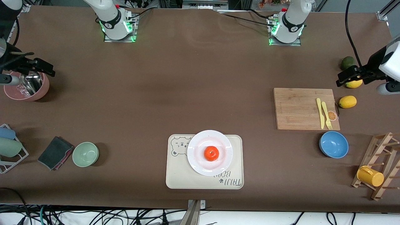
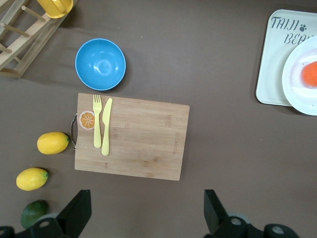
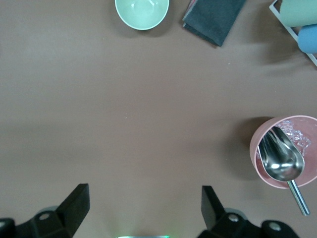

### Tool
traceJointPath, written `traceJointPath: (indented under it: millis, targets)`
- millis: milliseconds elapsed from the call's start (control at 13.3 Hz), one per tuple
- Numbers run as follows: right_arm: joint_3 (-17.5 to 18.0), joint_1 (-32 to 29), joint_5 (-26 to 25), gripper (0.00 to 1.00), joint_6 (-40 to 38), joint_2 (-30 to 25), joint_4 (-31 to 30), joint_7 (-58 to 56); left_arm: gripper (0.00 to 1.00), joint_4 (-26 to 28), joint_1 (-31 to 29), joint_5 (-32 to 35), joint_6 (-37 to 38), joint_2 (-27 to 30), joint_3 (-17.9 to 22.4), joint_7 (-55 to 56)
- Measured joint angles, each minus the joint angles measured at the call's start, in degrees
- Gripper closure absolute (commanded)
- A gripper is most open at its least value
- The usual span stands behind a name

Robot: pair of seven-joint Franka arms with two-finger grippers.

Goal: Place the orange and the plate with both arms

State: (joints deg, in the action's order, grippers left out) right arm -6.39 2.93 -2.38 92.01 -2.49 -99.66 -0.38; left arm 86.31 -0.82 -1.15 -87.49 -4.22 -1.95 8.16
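Nearest the front camera lies the cream tray (image 1: 175, 178) with its bear drawing, and on it the plate (image 1: 197, 162) has been set, overlapping the tray's edge farther from the camera. At the middle of the plate sits the orange (image 1: 211, 153), steadied by the shallow rim, so the arrangement the task asks for appears to be complete.

Neither arm is engaged. The left gripper (image 2: 146, 210) hangs over the two lemons and the green fruit at the left arm's end of the bench (image 1: 187, 78), its fingers (image 2: 79, 210) spread wide and empty. The right gripper (image 3: 143, 208) hangs beside the pink bowl (image 1: 42, 90) at the right arm's end, its fingers (image 3: 77, 206) equally wide and holding nothing. Both seem to be parked clear of the tray so that the placed things are left undisturbed.

Counted outward from the plate: one orange, one plate, one tray. One cutting board (image 1: 297, 109) carries one yellow knife (image 1: 320, 112) and one yellow fork (image 1: 326, 115), laid side by side. Two lemons (image 1: 347, 102) and one green fruit (image 1: 347, 62) are seen. Three bowls are present: blue (image 1: 333, 144), pale green (image 1: 85, 154) and pink, the last holding one metal scoop (image 3: 282, 163). One folded dark cloth (image 1: 54, 153) lies beside the green bowl, and one yellow mug (image 1: 370, 176) hangs on one wooden rack (image 1: 379, 150).
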Motion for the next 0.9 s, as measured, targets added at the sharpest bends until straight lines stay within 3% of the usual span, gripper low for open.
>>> traceJointPath:
  millis: [901]
  targets:
    - [1.3, -0.71, 0.0, 0.0, -0.31, -0.09, 0.09, 0.51, 0.0, 0.0, -0.03, 0.0, 0.01, -0.01, 0.03, 0.0]
